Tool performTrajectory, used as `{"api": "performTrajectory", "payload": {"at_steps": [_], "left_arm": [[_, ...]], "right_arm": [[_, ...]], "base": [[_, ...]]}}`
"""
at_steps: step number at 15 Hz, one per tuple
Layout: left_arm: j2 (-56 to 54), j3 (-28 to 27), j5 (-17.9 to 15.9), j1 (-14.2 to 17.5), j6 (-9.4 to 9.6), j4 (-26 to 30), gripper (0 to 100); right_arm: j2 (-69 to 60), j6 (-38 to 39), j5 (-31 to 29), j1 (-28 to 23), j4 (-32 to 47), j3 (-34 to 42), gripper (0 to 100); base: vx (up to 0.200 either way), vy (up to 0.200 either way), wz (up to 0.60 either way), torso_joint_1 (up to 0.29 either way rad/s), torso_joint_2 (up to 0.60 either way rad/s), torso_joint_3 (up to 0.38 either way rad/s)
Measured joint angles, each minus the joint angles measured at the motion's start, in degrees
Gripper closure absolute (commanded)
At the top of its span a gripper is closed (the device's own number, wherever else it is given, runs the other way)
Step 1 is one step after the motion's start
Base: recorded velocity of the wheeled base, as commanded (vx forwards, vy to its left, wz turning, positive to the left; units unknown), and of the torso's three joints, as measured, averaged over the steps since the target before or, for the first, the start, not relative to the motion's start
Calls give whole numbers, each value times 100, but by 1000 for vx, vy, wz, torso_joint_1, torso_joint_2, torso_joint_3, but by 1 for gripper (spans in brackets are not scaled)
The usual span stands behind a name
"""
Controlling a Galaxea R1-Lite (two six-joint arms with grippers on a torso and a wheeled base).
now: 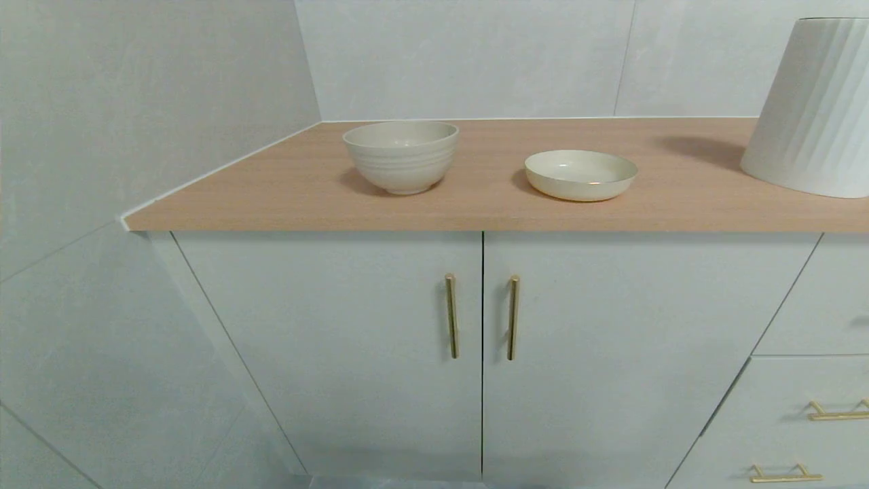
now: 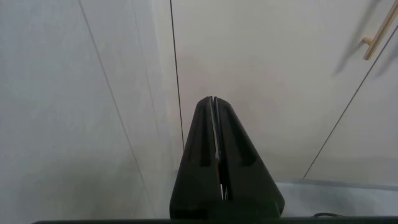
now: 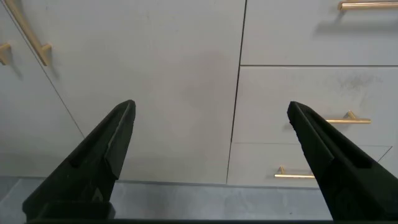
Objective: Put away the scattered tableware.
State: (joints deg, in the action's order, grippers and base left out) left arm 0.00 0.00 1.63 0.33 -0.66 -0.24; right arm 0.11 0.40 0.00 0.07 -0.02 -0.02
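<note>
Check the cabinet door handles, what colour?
Gold, brass-like. The two upright door handles on the white cabinet doors show best in the head view.

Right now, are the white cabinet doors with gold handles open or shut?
Shut: the white cabinet doors meet flush at a thin seam.

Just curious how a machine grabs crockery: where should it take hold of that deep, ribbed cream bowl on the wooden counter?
Probably the near rim of the deep ribbed cream bowl, from above, pinching the wall inside and out. It stands upright, mouth open, and its round body looks wide to span.
</note>
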Motion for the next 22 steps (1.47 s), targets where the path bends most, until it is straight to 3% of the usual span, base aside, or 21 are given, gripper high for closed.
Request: {"api": "performTrajectory", "payload": {"at_steps": [3,6,10,16,18,22], "left_arm": [[0,0,2,0,-2,0,100],[0,0,0,-2,-2,2,100],[0,0,2,-2,-2,2,100],[0,0,2,0,0,2,100],[0,0,2,0,0,0,100],[0,0,0,0,-2,0,100]], "right_arm": [[193,-9,79,69,23,-110,0],[1008,160,297,397,-180,-1108,0],[3285,268,752,1152,-304,-2317,0],[7058,1037,1280,2950,-1213,-3878,0],[7893,1336,1781,3296,-1488,-4317,0],[9095,1462,1924,3532,-1640,-5063,0]], "base": [[0,0,0,0,0,0],[0,0,0,0,0,0],[0,0,0,0,0,0],[0,0,0,0,0,0],[0,0,0,0,0,0],[0,0,0,0,0,0]]}}
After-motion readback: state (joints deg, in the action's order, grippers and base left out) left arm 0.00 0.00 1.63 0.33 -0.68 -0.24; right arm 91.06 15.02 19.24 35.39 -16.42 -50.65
